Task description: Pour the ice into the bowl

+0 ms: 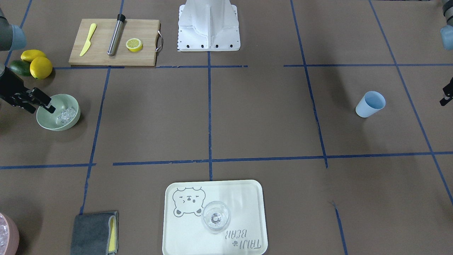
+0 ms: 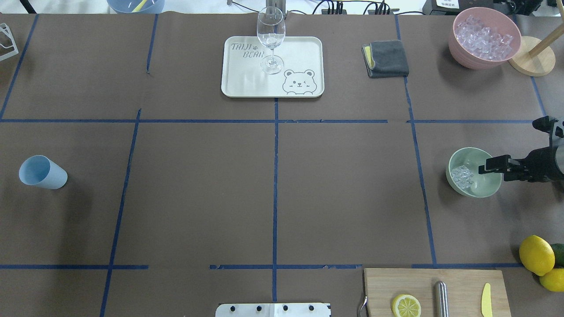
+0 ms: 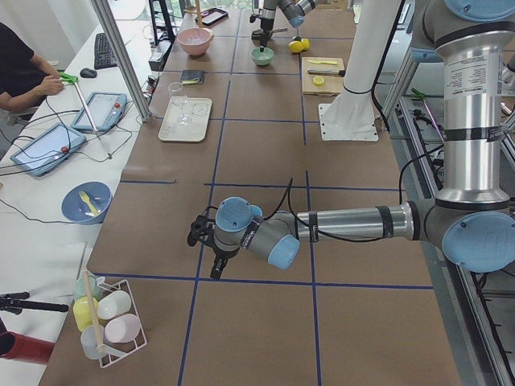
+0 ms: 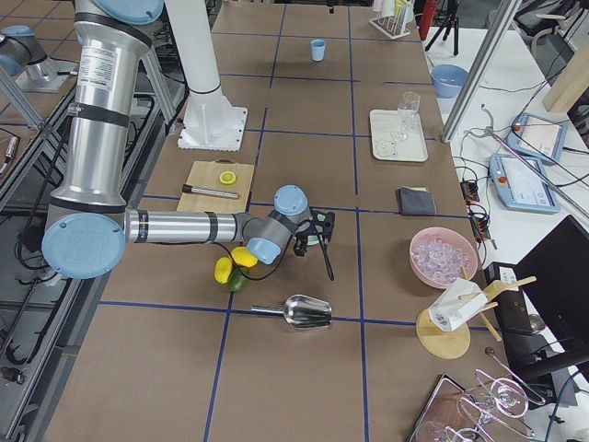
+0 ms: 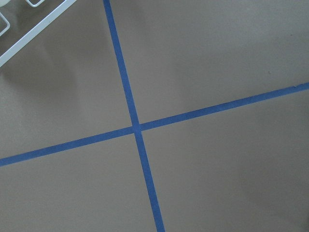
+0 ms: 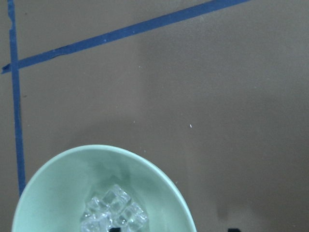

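Observation:
The pale mint-green bowl [image 1: 53, 126] [image 2: 484, 188] [image 6: 58, 183] stands at the robot's right side of the table. A small cluster of clear ice [image 1: 66, 115] [image 2: 462, 176] [image 6: 113, 212] lies inside it. My right gripper [image 1: 49, 106] [image 2: 484, 168] hovers over the bowl's rim, open, with nothing between its fingers. In the right wrist view only two dark fingertip corners show at the bottom edge, far apart. My left gripper [image 3: 205, 253] hangs well above bare table far from the bowl. It is open.
A metal scoop [image 4: 308, 313] lies on the table near the right arm. Lemons [image 1: 40, 67], a cutting board [image 1: 102, 53], a pink container [image 2: 467, 59], a grey cloth [image 1: 93, 232], a tray [image 1: 247, 198] with a glass, and a light blue cup [image 1: 370, 103] stand around.

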`<act>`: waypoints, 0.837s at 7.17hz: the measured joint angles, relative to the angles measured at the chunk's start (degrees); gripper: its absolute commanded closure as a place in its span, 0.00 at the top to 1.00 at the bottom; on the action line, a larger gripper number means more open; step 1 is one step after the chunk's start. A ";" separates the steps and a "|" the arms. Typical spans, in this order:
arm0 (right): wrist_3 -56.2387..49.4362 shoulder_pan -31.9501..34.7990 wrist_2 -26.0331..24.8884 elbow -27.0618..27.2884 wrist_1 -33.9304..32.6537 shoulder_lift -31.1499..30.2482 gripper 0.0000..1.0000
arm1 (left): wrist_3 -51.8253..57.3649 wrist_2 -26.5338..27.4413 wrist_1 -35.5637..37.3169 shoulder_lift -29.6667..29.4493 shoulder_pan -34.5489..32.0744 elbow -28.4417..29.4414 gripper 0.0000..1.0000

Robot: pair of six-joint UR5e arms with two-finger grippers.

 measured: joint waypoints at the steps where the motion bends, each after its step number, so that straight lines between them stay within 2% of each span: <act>1: -1.92 3.02 3.23 0.07 -0.38 -0.09 1.00 | 0.01 -0.02 -0.02 -0.02 0.00 -0.09 1.00; 3: -8.49 9.14 8.21 -0.06 -3.29 -0.18 1.00 | 0.21 0.00 0.07 -0.33 -0.04 -0.22 1.00; 6: -26.27 16.57 9.38 0.17 -14.35 0.98 1.00 | 1.20 0.08 0.86 -0.68 -2.96 -0.24 1.00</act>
